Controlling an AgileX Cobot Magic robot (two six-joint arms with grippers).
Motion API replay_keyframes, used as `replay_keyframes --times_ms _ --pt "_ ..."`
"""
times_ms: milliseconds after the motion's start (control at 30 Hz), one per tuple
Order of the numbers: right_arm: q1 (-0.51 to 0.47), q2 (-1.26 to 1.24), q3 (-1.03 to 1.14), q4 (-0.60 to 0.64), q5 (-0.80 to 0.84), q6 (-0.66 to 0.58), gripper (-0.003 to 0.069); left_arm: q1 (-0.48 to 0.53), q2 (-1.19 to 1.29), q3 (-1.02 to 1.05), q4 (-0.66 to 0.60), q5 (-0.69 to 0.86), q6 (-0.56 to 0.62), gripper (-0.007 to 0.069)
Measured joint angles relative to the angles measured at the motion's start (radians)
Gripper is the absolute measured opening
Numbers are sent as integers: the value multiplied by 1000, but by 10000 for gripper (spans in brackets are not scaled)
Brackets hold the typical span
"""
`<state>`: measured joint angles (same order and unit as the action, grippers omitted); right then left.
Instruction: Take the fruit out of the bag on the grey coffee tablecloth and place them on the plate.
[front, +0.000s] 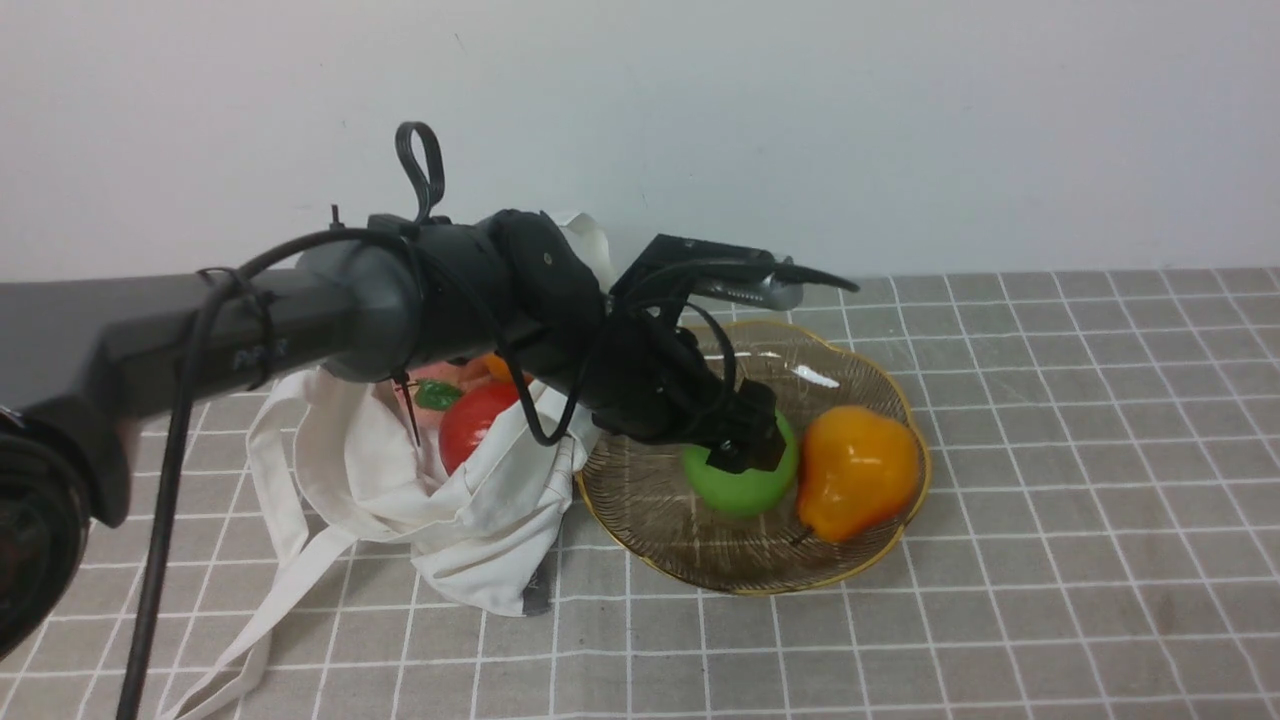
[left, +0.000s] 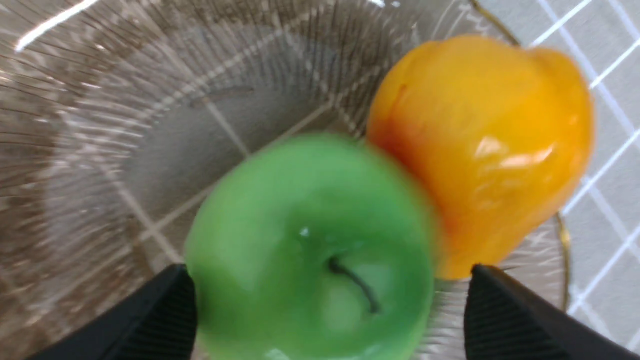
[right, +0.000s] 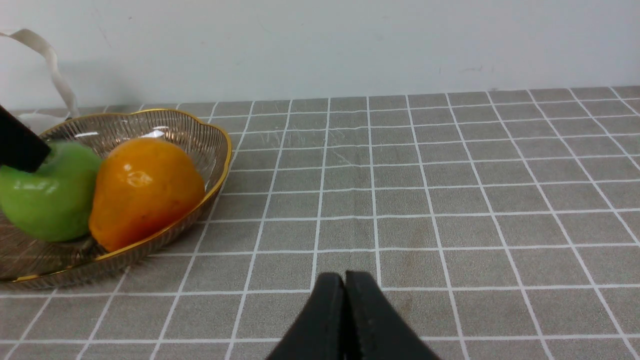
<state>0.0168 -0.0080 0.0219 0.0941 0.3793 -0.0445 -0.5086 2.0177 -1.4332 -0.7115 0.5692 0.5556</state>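
Two grips, readable from the wrists only: left gripper (left: 327, 272) spread astride the green apple (left: 310, 240) on the plate (left: 100, 125), right gripper (right: 345, 280) pressed together.

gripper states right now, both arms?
Left gripper: open, jaws either side of the green apple, which sits in the plate.
Right gripper: shut, empty.

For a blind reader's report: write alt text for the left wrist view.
A green apple sits in the ribbed glass plate, between the spread fingers of the left tool. An orange-yellow fruit lies close beside it, grey checked tablecloth beyond the rim.
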Motion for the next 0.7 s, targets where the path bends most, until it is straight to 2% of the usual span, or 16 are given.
replay_keyframes --times_ms 333,400,467,567,600,700 --pt "0 0 0 0 0 0 -15 31 -89 -1 -15 32 11 679" --pt "0 0 0 0 0 0 -15 71 -158 -1 -15 51 10 630" --pt "0 0 0 0 0 0 -15 106 -217 -1 -14 90 6 555" --pt "0 0 0 0 0 0 -15 165 -329 -2 -9 207 5 350" --pt "0 0 0 0 0 0 -15 171 -343 -2 -9 226 5 335" --pt "0 0 0 0 0 0 -15 211 -448 -2 -2 385 7 99"
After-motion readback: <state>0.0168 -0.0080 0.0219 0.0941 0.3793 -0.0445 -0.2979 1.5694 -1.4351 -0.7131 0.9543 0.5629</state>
